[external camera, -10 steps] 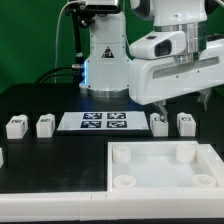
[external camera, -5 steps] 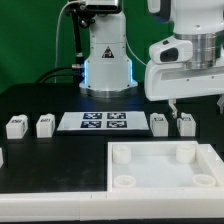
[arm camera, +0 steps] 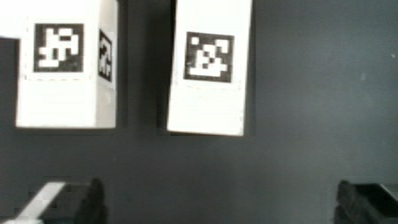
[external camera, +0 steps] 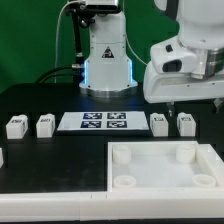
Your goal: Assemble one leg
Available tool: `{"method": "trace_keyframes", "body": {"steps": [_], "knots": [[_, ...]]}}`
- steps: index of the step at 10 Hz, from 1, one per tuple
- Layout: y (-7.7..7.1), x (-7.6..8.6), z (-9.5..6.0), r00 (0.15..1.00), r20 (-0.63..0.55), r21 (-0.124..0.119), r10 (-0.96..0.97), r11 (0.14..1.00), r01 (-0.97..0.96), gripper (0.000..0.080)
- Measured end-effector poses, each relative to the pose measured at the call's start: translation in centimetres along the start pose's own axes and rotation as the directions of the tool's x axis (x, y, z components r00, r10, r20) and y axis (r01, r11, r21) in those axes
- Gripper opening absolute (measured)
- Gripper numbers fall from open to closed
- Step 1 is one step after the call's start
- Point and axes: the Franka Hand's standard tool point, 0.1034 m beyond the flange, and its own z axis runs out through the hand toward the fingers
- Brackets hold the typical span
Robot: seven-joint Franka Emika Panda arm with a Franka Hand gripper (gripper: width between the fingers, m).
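Since a second ago my arm has risen and swung toward the exterior view's right. My gripper (external camera: 195, 103) (arm camera: 222, 205) hangs wide open, holding nothing, above the leg (external camera: 185, 122) (arm camera: 210, 70), which lies beside its twin (external camera: 158, 123) (arm camera: 68, 65) on the table (external camera: 60, 155).

A black table (external camera: 50, 165) carries the marker board (external camera: 104, 121), flat near the back, four tags in two rows; nearer the camera, toward the exterior view's right, lies a large white panel (external camera: 155, 170) with round corner sockets; a green backdrop (external camera: 25, 40) stands behind.
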Motion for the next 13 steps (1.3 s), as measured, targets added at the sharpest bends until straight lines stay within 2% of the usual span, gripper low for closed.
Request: {"method": "trace_keyframes", "body": {"steps": [1,3,4,7,11,13], "knots": [[0.0,-0.9,0.8,0.994,0.109,-0.012,0.001,1.0,0.0,0.0649],[-0.5,-1.4,1.3,0.96,0.281,-0.028,0.011,1.0,-0.004,0.0649],[-0.9,-0.6,0.9,0.947,0.32,-0.028,0.015,1.0,-0.007,0.0649],[-0.9,-0.4,1.2,0.949,0.316,-0.025,0.014,1.0,-0.006,0.0649],[-0.7,-1.8,4.6,0.933,0.357,-0.046,0.047,0.998,-0.033,0.0649],[-0.8,-2.1,5.4,0.925,0.374,-0.055,0.062,0.997,-0.044,0.0649]]}}
